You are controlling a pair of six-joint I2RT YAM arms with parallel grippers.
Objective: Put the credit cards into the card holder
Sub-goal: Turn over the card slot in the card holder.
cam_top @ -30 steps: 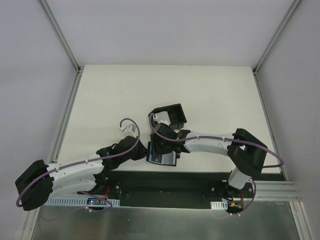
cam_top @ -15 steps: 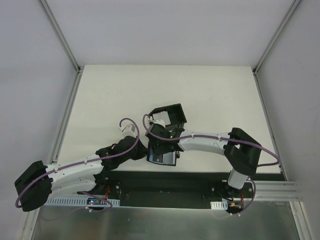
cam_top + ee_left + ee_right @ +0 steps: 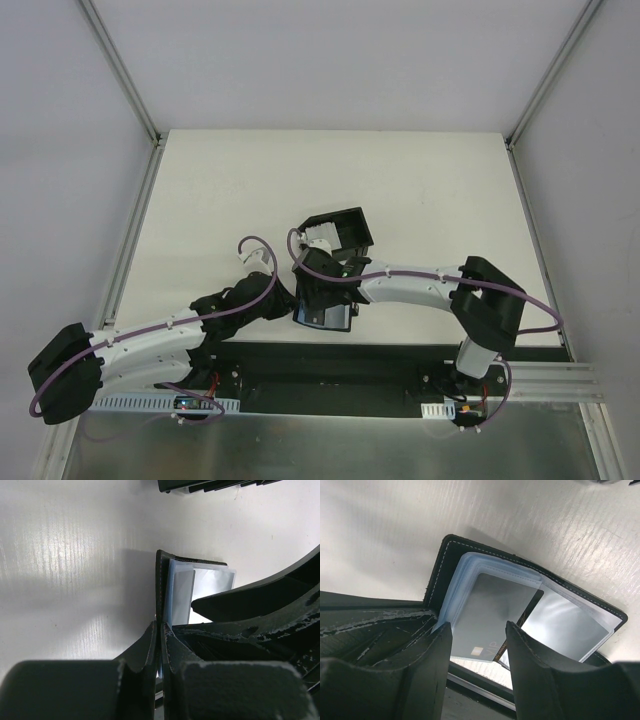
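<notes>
Honestly, left gripper (image 3: 161, 630) pinches the wallet (image 3: 159, 575) cover, right gripper (image 3: 477, 630) gapes over the half-in card (image 3: 492, 610), which could buckle that sleeve (image 3: 470, 567)

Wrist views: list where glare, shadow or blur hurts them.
Left wrist view: glare streaks the table, a soft shadow lies left of the card holder, and the left gripper's near fingers are blurred. Right wrist view: the clear sleeves shine pale, the credit card is sharp, and the right gripper's fingers are dark and soft.
</notes>
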